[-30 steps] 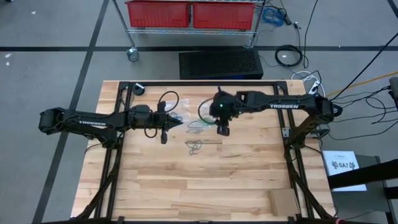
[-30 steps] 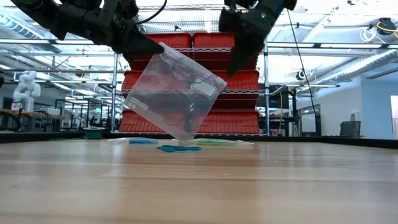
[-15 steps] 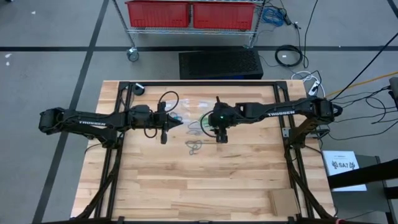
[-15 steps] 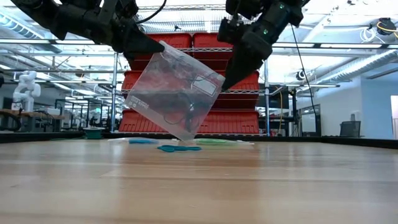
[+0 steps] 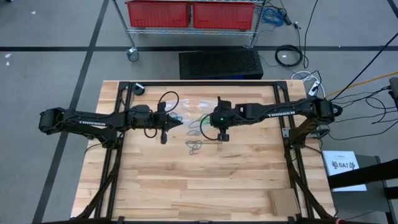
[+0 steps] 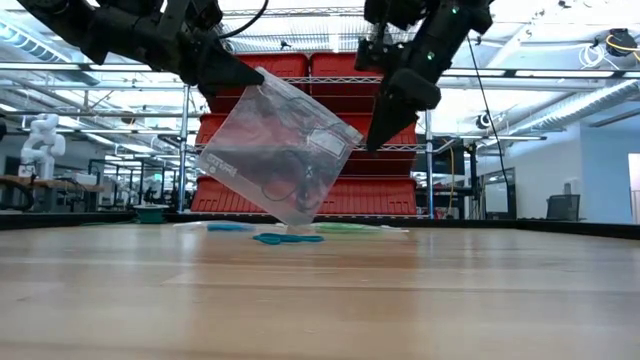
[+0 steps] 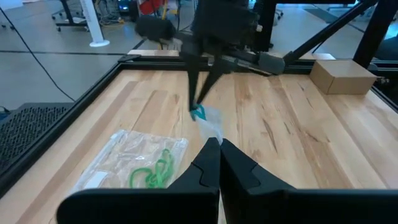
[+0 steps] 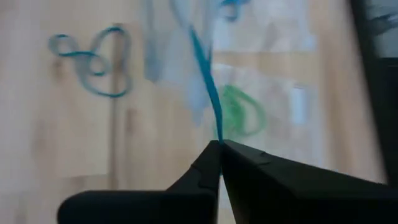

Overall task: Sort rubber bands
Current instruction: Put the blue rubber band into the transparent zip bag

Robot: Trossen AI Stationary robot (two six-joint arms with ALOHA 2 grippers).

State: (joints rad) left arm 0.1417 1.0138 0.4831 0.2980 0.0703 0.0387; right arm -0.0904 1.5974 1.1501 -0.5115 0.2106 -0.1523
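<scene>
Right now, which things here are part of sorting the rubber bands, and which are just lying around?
Job in hand: blue rubber band pinched in the right end effector; loose blue bands on the table; green bands in the flat bag; clear bag held up by the left end effector.
Lying about: red bins; black mat; cardboard box.

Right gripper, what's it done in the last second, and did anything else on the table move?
The right gripper moved down beside the clear bag hanging from the left gripper and closed its open fingers, pinching a stretched blue rubber band. The left gripper stayed shut on the bag, holding it in the same place above the table. The loose bands on the wood did not move.
</scene>
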